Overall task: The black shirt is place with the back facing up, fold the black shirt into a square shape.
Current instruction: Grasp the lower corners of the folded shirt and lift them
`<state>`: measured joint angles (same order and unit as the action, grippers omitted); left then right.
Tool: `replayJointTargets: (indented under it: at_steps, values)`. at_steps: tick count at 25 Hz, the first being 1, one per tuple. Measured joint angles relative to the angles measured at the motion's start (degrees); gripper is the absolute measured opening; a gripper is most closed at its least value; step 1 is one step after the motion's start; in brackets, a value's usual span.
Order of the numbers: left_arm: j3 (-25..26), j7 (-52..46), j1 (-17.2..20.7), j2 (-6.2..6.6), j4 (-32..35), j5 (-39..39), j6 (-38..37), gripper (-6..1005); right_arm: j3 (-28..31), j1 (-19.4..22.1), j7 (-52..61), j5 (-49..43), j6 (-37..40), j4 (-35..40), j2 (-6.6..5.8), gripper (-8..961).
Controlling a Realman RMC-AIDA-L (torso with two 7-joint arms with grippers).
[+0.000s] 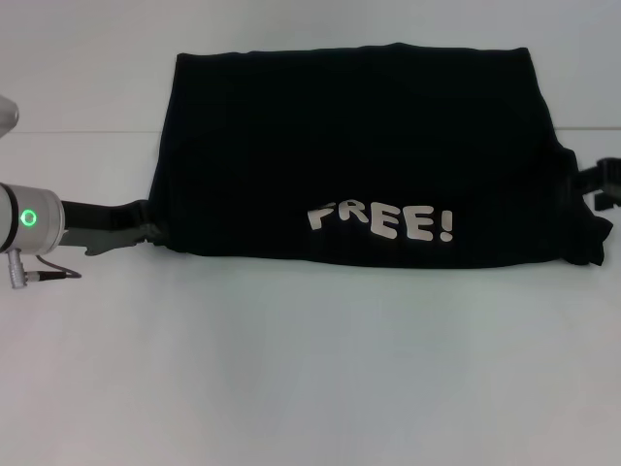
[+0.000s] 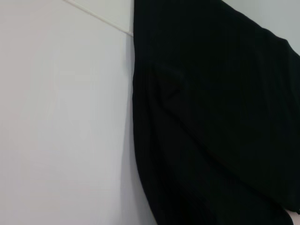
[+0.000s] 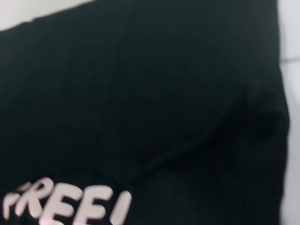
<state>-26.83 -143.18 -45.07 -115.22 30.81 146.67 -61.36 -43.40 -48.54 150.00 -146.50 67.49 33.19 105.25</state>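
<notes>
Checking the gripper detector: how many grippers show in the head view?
2. The left gripper is at the near left edge of the black shirt; the right gripper is at its right edge. The cloth partly hides the left gripper's fingers.

The black shirt [image 1: 359, 146] is plain black with white block letters [image 1: 380, 221] reading "FREE!". The table [image 1: 291, 369] beneath is plain white.
</notes>
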Motion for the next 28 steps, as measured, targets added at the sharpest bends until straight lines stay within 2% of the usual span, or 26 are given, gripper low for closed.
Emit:
replayJointTargets:
  at_steps: [8,13,16,19,22,28]
  values:
    - [-0.14,-0.04,-0.41,0.01,0.04,-0.21,0.24,27,-0.09,1.38,0.00,-6.76,0.80,0.07,0.60,664]
    - [-0.17,-0.38,-0.28,-0.02,0.04,-0.25,0.38,27,-0.12,2.74,-0.50,-7.16,0.77,2.24,0.91,684]
    - [-0.08,-0.52,-0.06,-0.07,0.04,-0.25,0.57,28,0.21,4.24,-1.81,-6.76,-0.49,4.37,2.00,699]
    - [-0.06,-0.53,-0.09,-0.09,0.04,-0.25,0.63,28,0.48,5.47,-3.93,-5.37,-3.06,5.20,3.65,714]
    - [-0.17,-0.57,-0.41,-0.08,0.01,-0.25,0.63,28,0.65,5.84,-4.83,-4.33,-4.20,5.18,4.58,730]
    - [-0.17,-1.10,-1.31,0.39,0.02,0.19,0.53,28,1.26,6.22,-5.00,-2.40,-3.56,5.18,4.08,760]
